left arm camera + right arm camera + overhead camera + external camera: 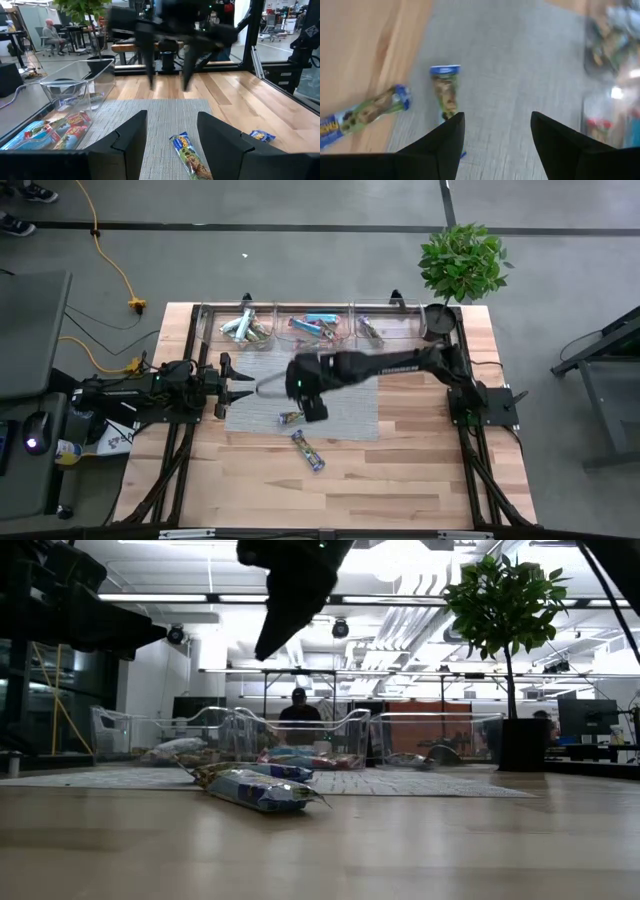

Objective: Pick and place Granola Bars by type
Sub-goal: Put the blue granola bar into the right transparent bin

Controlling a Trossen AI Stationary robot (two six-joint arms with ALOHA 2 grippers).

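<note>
The right gripper (312, 408) hangs above the grey mat (345, 415), over its front-left part; its jaws are open and hold nothing, as the right wrist view shows. The left gripper (240, 387) waits at the mat's left edge, jaws open and empty.

2 granola bars lie loose. The bar on the mat (291, 418) sits near the mat's front edge, just beside the right gripper. The bar on the tabletop (308, 451) lies on bare wood in front of the mat, set at an angle, apart from the first bar. Both have blue ends and a yellow-brown printed middle.

3 clear bins (392, 315) stand in a row along the far edge of the wooden tabletop (420, 470). The left bin (210, 330) holds silver-green bars (245, 328), the middle bin blue and pink-red bars (316, 326), and the right bin a few bars (370, 330) whose colour cannot be told. A potted plant (462, 262) stands at the far right corner.
</note>
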